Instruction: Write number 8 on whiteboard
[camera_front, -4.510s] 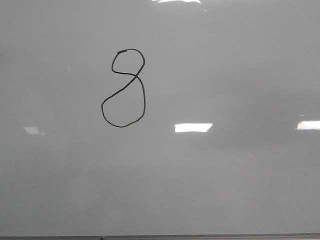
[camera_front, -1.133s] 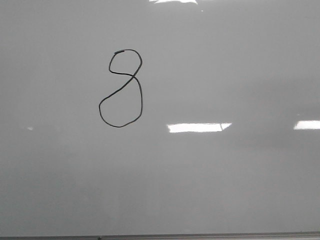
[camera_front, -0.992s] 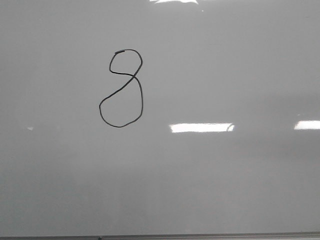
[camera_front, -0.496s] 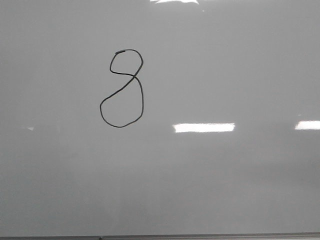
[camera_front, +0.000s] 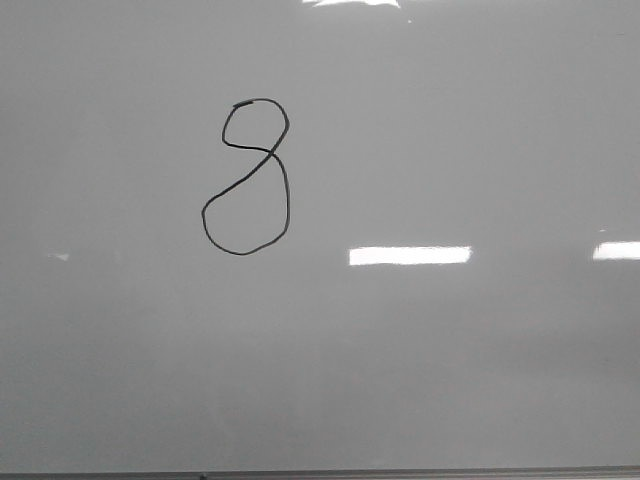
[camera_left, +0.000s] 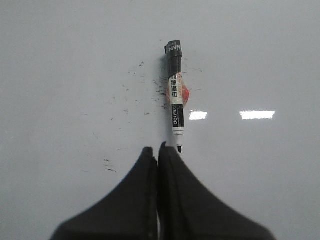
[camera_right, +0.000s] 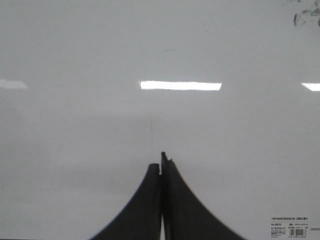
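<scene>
Glossy pale grey whiteboard (camera_front: 480, 120) fills the front view, with a thin dark edge along its bottom and bright rectangular light reflections (camera_front: 410, 255) on it. Number 8 (camera_front: 247, 176) is drawn in thin black line on the board's upper left part: long axis vertical, slightly slanted, small loop on top, larger loop below.

Left wrist view: left gripper (camera_left: 159, 152) has its jaws pressed together, nothing between them. Just beyond the tips and slightly to one side lies a black-and-white marker (camera_left: 176, 100) flat on the board, uncapped, its long axis running straight away from the jaws, tip toward the jaws and nearly at them, black rear end farthest off. A red spot and scattered black smudges (camera_left: 135, 95) surround the marker.

Right wrist view: right gripper (camera_right: 161, 165) likewise has its jaws pressed together and empty; bare board ahead, a small printed label (camera_right: 292, 227) beside the jaws.

Versus 4.5 s ago, the 8 is unchanged in shape; the central reflection is longer.
</scene>
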